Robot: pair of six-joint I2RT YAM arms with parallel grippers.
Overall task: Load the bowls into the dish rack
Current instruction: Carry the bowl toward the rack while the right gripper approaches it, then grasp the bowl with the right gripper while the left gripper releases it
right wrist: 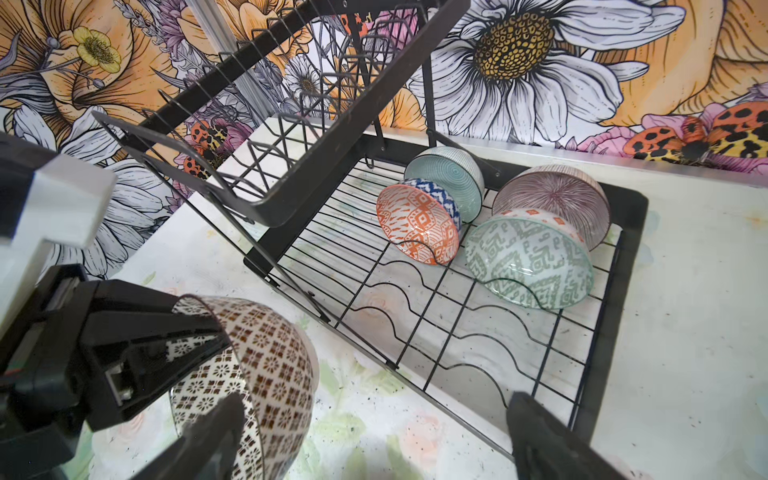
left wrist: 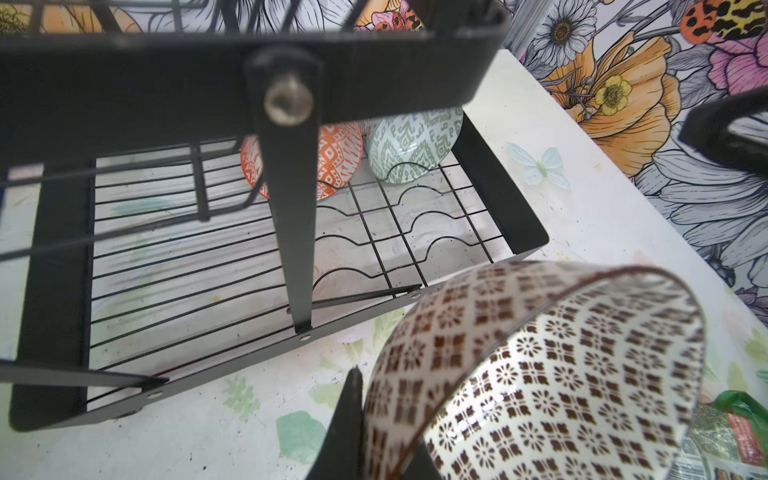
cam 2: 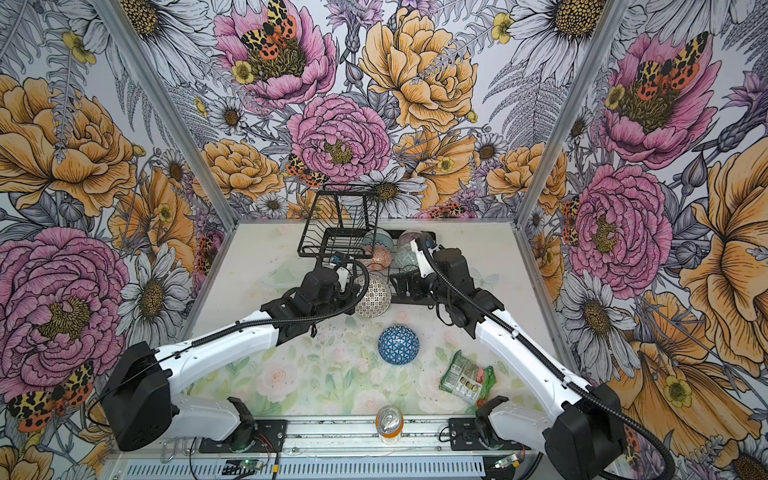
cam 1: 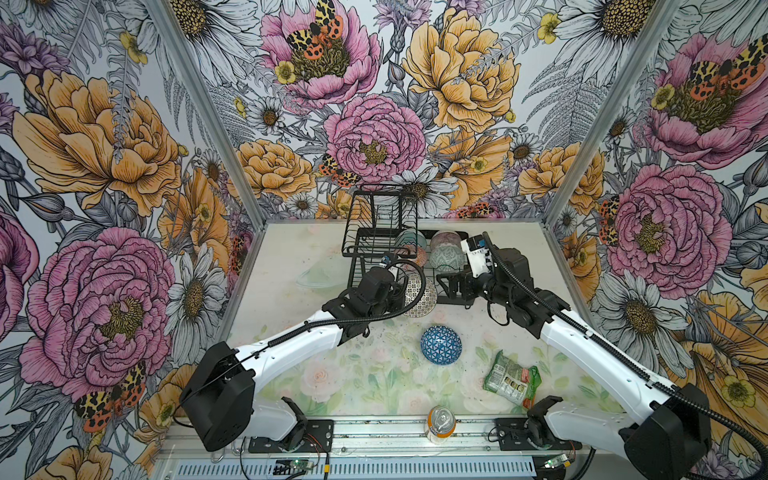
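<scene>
The left gripper clamps the lattice bowl by its rim, beside the dish rack. The right gripper hangs open.

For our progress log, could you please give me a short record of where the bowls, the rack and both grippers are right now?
dish rack: lower tier holds four bowls, upper tier shows none
bowls in rack: teal bowl, pink-striped bowl, orange bowl, grey-green bowl, all leaning on edge
left gripper: shut on the rim of the lattice bowl, in front of the rack
right gripper: open, empty, near the rack's front
on the table: blue bowl upright, snack packet, can
left to load: two bowls
</scene>
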